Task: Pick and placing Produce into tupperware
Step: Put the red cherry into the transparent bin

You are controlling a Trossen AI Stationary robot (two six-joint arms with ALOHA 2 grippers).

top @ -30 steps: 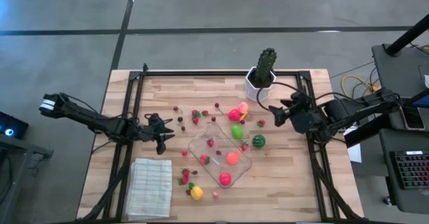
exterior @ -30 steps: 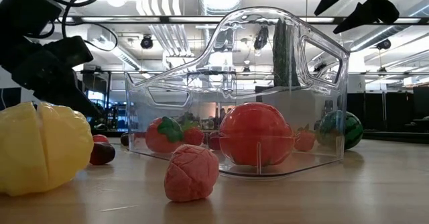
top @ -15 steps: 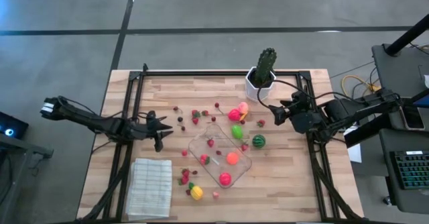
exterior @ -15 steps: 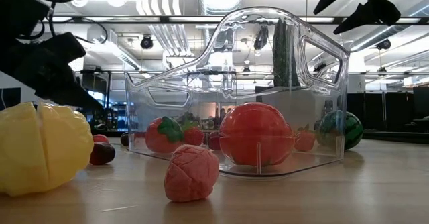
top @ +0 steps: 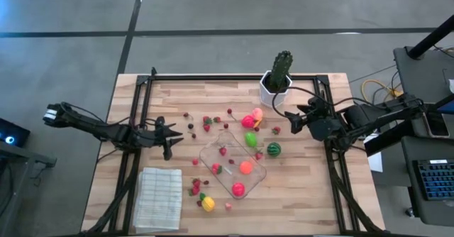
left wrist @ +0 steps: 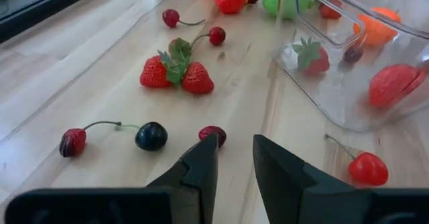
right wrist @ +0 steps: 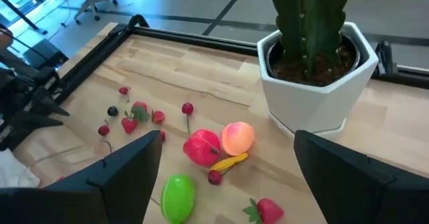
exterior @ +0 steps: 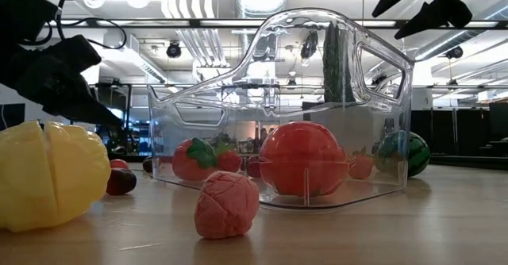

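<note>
**Container partly filled, most fruit outstanding**

Low view, nearest first: a yellow fruit (exterior: 49, 175) and a pink ribbed piece (exterior: 227, 205) lay on the table (exterior: 381, 233) in front of the tupperware (exterior: 282, 114). Inside it sat a red round fruit (exterior: 304, 159), a strawberry and an orange piece, so I judged the job roughly a third done.

From above, the tupperware (top: 232, 160) lay mid-table with its long axis on a diagonal, running from the far left toward the near right corner. Outside it remained the green piece (top: 250, 139), the melon ball (top: 273, 150), the pink and peach fruits (top: 252, 118) and scattered cherries and strawberries.

The left hand (top: 169, 141) hung low left of the container, fingers nearly together and holding nothing, a dark cherry (left wrist: 212, 134) just ahead of its tips. The right hand (top: 290, 121) hovered near the cactus pot (top: 275, 89), fingers spread wide, empty.
</note>
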